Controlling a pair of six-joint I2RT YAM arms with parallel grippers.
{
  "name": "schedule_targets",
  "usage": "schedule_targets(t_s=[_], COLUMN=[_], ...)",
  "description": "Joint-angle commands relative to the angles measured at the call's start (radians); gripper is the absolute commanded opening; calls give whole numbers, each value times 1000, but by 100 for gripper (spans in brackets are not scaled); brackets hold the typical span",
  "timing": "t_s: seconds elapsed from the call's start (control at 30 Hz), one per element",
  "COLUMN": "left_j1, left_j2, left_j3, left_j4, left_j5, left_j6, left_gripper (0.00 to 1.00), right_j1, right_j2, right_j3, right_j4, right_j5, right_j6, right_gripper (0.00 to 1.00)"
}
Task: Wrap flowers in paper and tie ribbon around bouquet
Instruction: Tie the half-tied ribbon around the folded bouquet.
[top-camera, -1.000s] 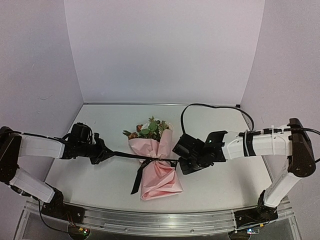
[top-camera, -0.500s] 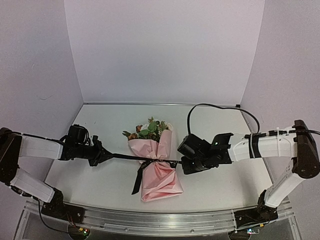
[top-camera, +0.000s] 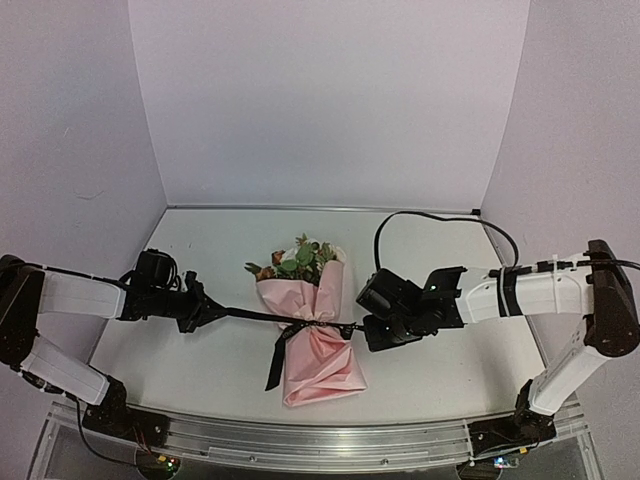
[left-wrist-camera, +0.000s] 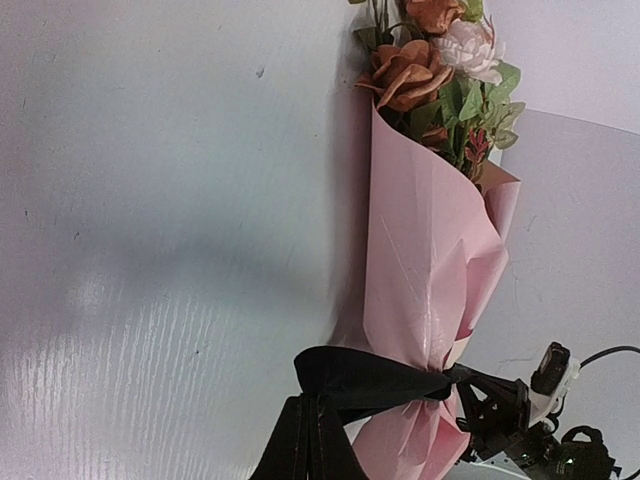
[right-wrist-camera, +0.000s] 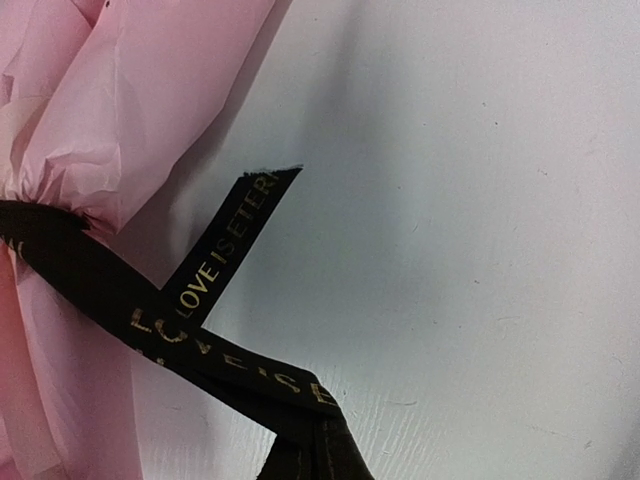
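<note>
Our left gripper (top-camera: 209, 311) and right gripper (top-camera: 363, 328) each pinch a ribbon (top-camera: 250, 314) end; we pull apart evenly, without dragging the bouquet (top-camera: 318, 356) sideways.

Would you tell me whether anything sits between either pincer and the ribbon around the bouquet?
Nothing visible does: the left pincer and right pincer each grip the ribbon, either side of the bouquet.

The bouquet (top-camera: 315, 340) lies at frame centre on the surface (top-camera: 430, 245), flowers (top-camera: 300, 258) toward the top. The ribbon (top-camera: 250, 314) crosses its waist, reaching left to the left gripper (top-camera: 210, 311) and right to the right gripper (top-camera: 361, 326); one end trails lower left.
</note>
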Motion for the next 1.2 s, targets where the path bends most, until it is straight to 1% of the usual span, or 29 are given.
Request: schedule_targets(t_s=[0.0,0.1,0.2,0.3,0.4,0.53,0.6,0.7,0.87,0.93,1.03,1.1,1.17], left_j1=[57,30,24,24,20,4,-15,-54,-81,-86,-87,-88,-90], left_j2=[-4,-16,-8,54,104,185,222,255,291,301,298,289,280], left_j3=[-9,10,56,137,212,306,336,386,440,458,467,466,458], left_j4=[-31,-49,-62,-78,-103,-142,-155,-198,-235,-249,-258,-266,-271], left_j5=[-198,-210,-211,-189,-160,-108,-95,-112,-114,-115,-115,-120,-122], left_j6=[56,92,131,189,225,284,312,354,389,402,411,416,424], left_gripper=[0,0,0,0,0,0,0,0,0,0,0,0,0], right_j1=[-28,-22,-20,-22,-21,-20,-19,-13,4,9,6,-13,-55], right_j2=[-30,-32,-24,-1,29,72,97,126,184,206,234,243,256], right_j3=[-40,-27,10,71,152,248,287,352,483,522,570,584,585], right_j4=[-309,-291,-290,-290,-287,-282,-282,-297,-331,-332,-352,-357,-359], right_j5=[110,92,107,88,-3,-138,-228,-338,-454,-446,-352,-310,-307], right_j6=[-23,-47,-92,-169,-234,-266,-280,-295,-296,-279,-267,-240,-194], right_gripper=[0,0,0,0,0,0,0,0,0,0,0,0,0])
